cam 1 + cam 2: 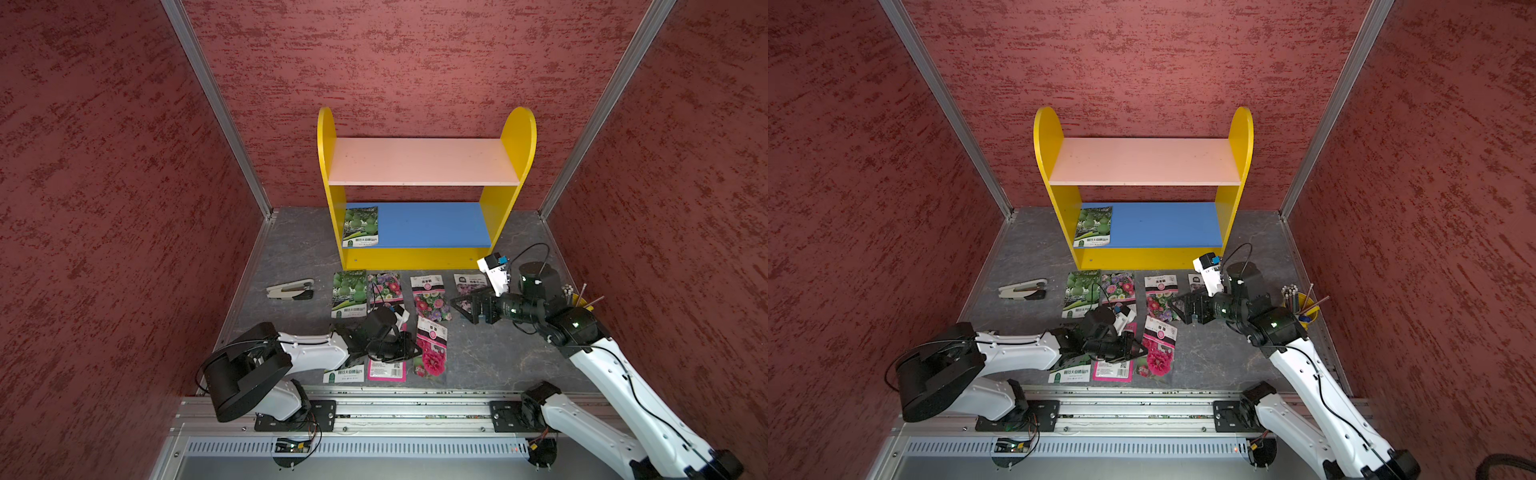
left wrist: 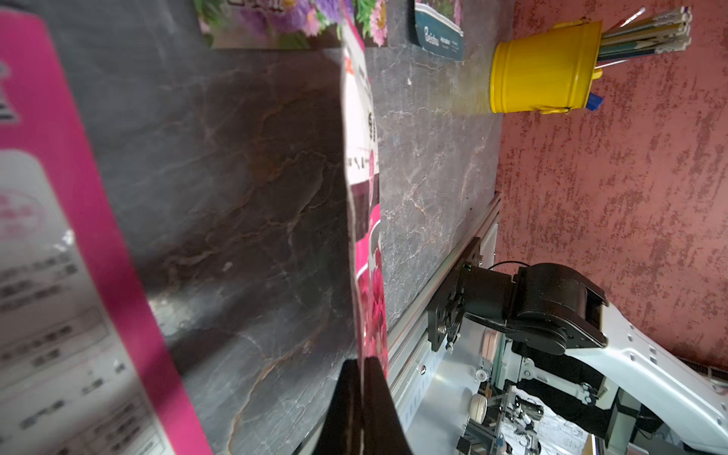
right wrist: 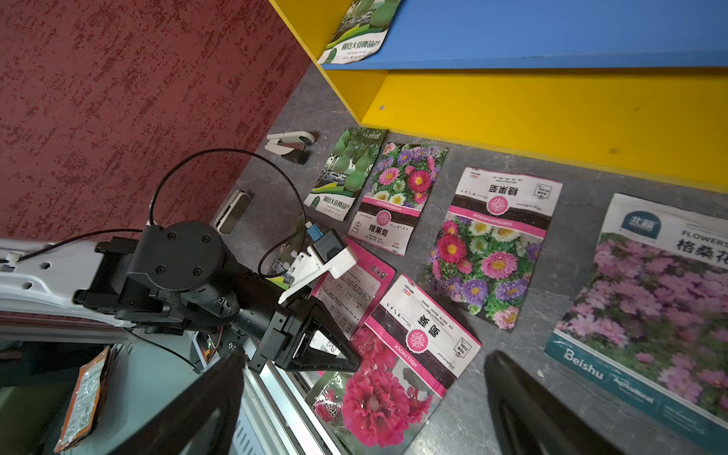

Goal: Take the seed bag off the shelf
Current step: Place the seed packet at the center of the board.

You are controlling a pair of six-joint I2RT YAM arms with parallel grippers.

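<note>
A dark grey marbled bench (image 1: 498, 361) is seen in both top views. Toward its back a shelf (image 1: 424, 258) is stood, made of yellow sides, a pink upper board (image 1: 419, 162) and a blue lower board (image 1: 436, 224). At the left end of the blue board a green gourd seed bag (image 1: 360, 226) is laid flat.

In front of the shelf a row is spread on the bench: a gourd packet (image 1: 349, 293), an aster packet (image 1: 385, 286), a second aster packet (image 1: 430, 297) and a pink-flowered packet (image 3: 650, 307). Nearer the front edge a hollyhock packet (image 1: 432, 349), a pink-backed packet (image 1: 386, 370) and another gourd packet (image 1: 344, 375) are found, the last two partly covered. A stapler (image 1: 291, 289) is set at the left and a yellow pencil cup (image 2: 543, 69) at the right.
</note>
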